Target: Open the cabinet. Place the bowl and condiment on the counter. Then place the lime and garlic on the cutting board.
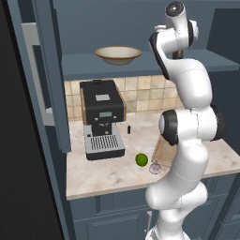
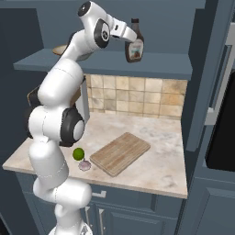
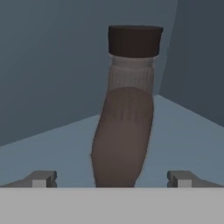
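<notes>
On the cabinet (image 2: 110,64) shelf stand bowl (image 1: 118,54) and condiment (image 3: 124,113), gripper (image 3: 111,178) spread wide around it.

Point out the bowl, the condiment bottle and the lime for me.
bowl (image 1: 118,55), left base view, on its cream inside.
condiment bottle (image 2: 135,47), right base view, on its dark body.
lime (image 1: 141,160), left base view, on its green middle.
</notes>
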Robot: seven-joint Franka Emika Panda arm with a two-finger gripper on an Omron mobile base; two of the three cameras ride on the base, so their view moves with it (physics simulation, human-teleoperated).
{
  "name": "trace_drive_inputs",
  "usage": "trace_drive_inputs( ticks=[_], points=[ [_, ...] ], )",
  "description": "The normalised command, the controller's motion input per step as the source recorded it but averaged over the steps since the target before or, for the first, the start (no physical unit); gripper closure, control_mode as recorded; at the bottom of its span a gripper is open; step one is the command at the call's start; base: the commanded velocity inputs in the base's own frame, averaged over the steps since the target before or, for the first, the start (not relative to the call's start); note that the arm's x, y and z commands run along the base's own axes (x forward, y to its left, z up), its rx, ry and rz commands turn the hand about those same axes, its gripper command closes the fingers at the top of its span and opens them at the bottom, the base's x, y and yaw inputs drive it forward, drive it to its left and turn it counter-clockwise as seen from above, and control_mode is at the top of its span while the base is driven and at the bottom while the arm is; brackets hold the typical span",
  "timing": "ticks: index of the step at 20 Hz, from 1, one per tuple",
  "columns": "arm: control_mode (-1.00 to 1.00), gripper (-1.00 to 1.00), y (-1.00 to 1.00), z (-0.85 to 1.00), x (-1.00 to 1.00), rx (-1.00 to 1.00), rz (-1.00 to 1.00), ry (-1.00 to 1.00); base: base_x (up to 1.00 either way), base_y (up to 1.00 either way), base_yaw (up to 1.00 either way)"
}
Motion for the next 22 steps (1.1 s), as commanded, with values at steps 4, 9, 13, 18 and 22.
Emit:
trace_drive_inputs(
  ticks=[4, 9, 13, 18, 22],
  points=[
    [-1.00, -1.00, -0.11, 0.00, 0.06, 0.00, -0.04, 0.00, 0.00, 0.00, 0.00],
    [-1.00, -1.00, -0.05, 0.00, 0.01, 0.00, -0.04, 0.00, 0.00, 0.00, 0.00],
    [-1.00, -1.00, -0.01, 0.00, 0.03, 0.00, -0.04, 0.00, 0.00, 0.00, 0.00],
    [-1.00, -1.00, -0.06, 0.00, 0.10, 0.00, -0.04, 0.00, 0.00, 0.00, 0.00],
    [-1.00, -1.00, -0.13, 0.00, 0.18, 0.00, -0.04, 0.00, 0.00, 0.00, 0.00]
  ],
)
